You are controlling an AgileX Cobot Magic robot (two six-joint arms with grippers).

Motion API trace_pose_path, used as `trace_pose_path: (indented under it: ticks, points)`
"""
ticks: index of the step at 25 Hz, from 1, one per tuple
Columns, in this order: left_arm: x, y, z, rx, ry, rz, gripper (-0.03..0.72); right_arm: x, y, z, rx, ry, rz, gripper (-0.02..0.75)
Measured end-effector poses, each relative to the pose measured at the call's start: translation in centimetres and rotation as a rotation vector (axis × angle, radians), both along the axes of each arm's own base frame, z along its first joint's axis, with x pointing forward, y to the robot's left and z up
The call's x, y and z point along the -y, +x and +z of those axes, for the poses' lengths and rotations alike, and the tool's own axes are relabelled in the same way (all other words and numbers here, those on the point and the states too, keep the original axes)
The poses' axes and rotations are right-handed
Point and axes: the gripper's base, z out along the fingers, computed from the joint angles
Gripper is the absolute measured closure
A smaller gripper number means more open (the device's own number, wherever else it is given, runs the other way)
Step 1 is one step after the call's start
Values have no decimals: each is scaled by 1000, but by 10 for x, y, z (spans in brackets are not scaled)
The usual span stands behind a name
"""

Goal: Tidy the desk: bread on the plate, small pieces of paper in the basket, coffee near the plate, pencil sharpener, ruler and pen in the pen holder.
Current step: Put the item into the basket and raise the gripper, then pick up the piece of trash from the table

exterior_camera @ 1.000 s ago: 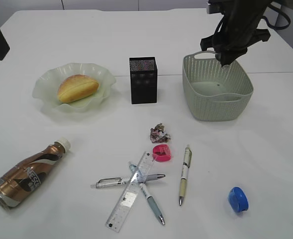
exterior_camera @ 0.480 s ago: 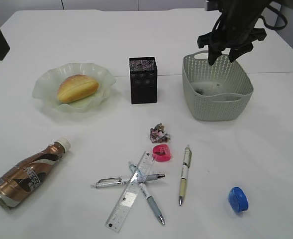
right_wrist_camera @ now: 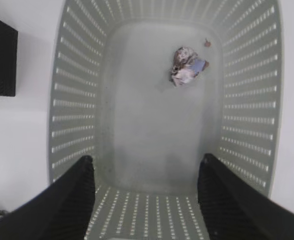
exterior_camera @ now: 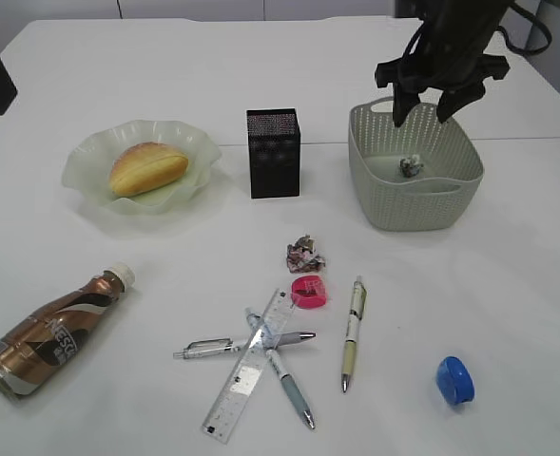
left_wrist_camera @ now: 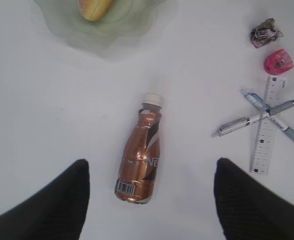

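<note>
Above the far rim of the basket (exterior_camera: 415,180), at the right of the desk, the right gripper (exterior_camera: 428,106) hangs with its fingers spread wide and nothing between them; one crumpled paper ball (right_wrist_camera: 186,66) lies loose on the basket floor beneath it. A second paper scrap (exterior_camera: 304,255) sits on the open desk near the middle, just far of the pink pencil sharpener (exterior_camera: 309,292). It looks very light and soft, likely to crush rather than slip, so a shallow pinch across its middle from above should do; a hard squeeze is not needed, and it may skid if nudged sideways.

The sharpener is small, hard and smooth, best taken across its flat sides. The ruler (exterior_camera: 249,366) lies thin and flat across the crossed pens (exterior_camera: 278,356); stiff and low to the desk, it looks awkward to get fingertips under. A lone pen (exterior_camera: 353,332) lies to the right, easiest gripped at mid-barrel. A blue sharpener (exterior_camera: 454,380) rests at the near right.

The left gripper (left_wrist_camera: 149,200) is wide open and empty, poised over the coffee bottle (left_wrist_camera: 139,162), which lies on its side; it looks rigid, slick and prone to roll. The bread (exterior_camera: 147,167) is on the plate (exterior_camera: 87,178), and the pen holder (exterior_camera: 274,152) stands just right of the plate.
</note>
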Motion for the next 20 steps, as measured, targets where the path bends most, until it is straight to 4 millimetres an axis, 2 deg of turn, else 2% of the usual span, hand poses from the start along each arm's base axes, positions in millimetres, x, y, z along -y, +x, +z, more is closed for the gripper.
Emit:
trace_pose_path:
  ticks: [12,17,20]
  points:
    - [-1,3,-3,1,29,5,128,-11,-7,27,24,152,8,230]
    - [-1,5,-4,-4,33,5,129,-12,-20,43,34,163,47,230]
    - [0,6,-6,-8,35,5,128,-15,-32,46,12,143,94,230]
